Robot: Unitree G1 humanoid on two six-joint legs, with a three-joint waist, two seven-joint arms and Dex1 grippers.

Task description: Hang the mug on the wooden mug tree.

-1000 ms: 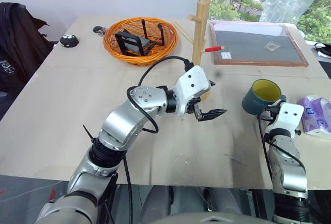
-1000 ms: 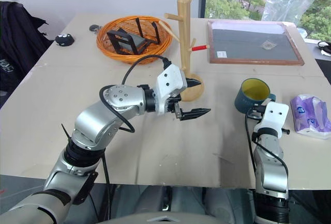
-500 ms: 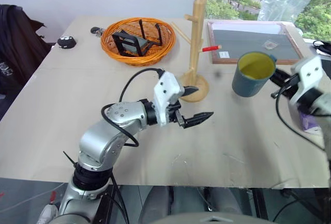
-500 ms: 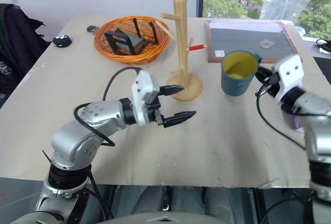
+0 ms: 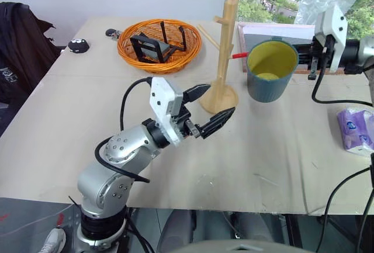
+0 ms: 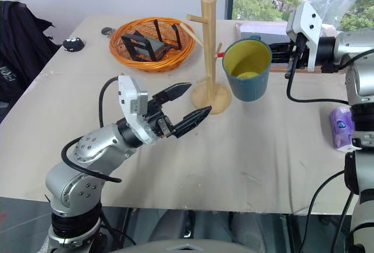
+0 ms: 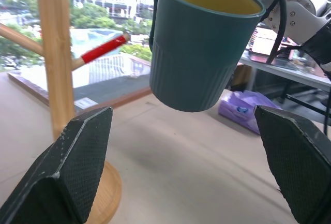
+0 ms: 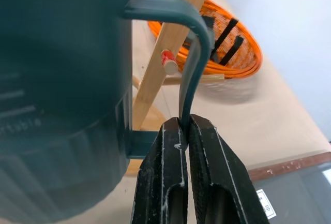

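The dusty blue mug [image 5: 272, 73] with a yellow inside hangs in the air, upright, just right of the wooden mug tree [image 5: 225, 42]. My right gripper [image 8: 184, 125] is shut on the mug's loop handle [image 8: 195, 53], reaching in from the right. The tree's pole [image 8: 170, 43] and a red-tipped peg [image 5: 239, 55] stand close behind the handle, not touching it. My left gripper [image 5: 217, 101] is open and empty, held in front of the tree's round base [image 5: 217, 106] and pointing toward the mug [image 7: 201, 48].
An orange wicker basket [image 5: 159, 69] holding a black stand sits behind the tree on the left. A wooden-framed grey board [image 6: 257, 29] lies behind the mug. A purple packet [image 5: 356, 130] lies at the table's right edge, a small black object [image 5: 78, 45] at far left.
My right gripper has lifted the mug off the table and carried it left, up to the tree. My left gripper has drawn back and to the left, tilting upward, still open.
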